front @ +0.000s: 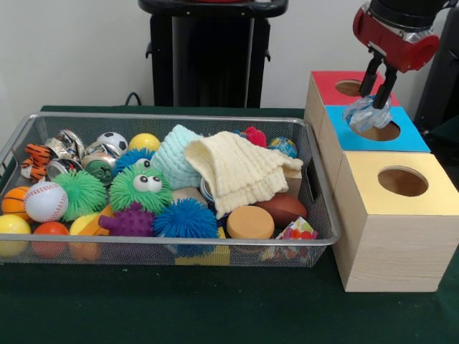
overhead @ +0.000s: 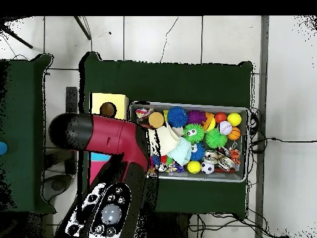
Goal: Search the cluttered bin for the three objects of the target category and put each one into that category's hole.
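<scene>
A crumpled clear plastic piece (front: 367, 113) hangs pinched between the two dark fingers (front: 370, 74) of the gripper (front: 377, 92), right above the round hole in the blue-topped box (front: 409, 136) — its lower edge looks to be at or just over the hole's rim. That box sits in the middle of a row of three wooden boxes: the red-topped box (front: 326, 83) behind it and the yellow-topped box (front: 423, 197) in front, each with its own round hole. Just beside the boxes stands the wire mesh bin (front: 179, 251) on the green table cover (front: 215, 308), crowded with things — a cream knitted cloth (front: 240, 172) draped over a pale teal knitted item (front: 174, 154), a green spiky ball with eyes (front: 141, 188), a blue spiky ball (front: 185, 218), a purple spiky ball (front: 130, 221), a baseball (front: 45, 201) and a small soccer ball (front: 112, 141). In the overhead view the red arm (overhead: 102, 137) partly covers the blue and red boxes, leaving the yellow one most visible.
</scene>
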You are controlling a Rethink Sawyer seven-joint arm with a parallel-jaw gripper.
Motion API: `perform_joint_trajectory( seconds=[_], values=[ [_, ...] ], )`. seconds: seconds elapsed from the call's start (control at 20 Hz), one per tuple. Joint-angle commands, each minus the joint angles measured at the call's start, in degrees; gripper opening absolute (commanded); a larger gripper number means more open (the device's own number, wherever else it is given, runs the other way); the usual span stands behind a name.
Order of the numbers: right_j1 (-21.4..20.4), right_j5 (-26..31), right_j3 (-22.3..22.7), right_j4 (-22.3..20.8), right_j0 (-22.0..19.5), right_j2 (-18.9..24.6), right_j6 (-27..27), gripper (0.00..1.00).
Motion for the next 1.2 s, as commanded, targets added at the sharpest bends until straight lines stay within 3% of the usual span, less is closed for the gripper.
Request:
perform_joint_trajectory(
  seconds=[0.05,0.55,1.2],
  values=[
    [2.0,0.3,1.9,-0.6,-1.1,5.7,5.2,0.00],
    [2.0,2.6,0.6,-1.0,-0.8,5.2,5.7,0.00],
    [3.1,2.2,0.4,1.1,3.0,4.2,11.9,0.00]
  ],
)
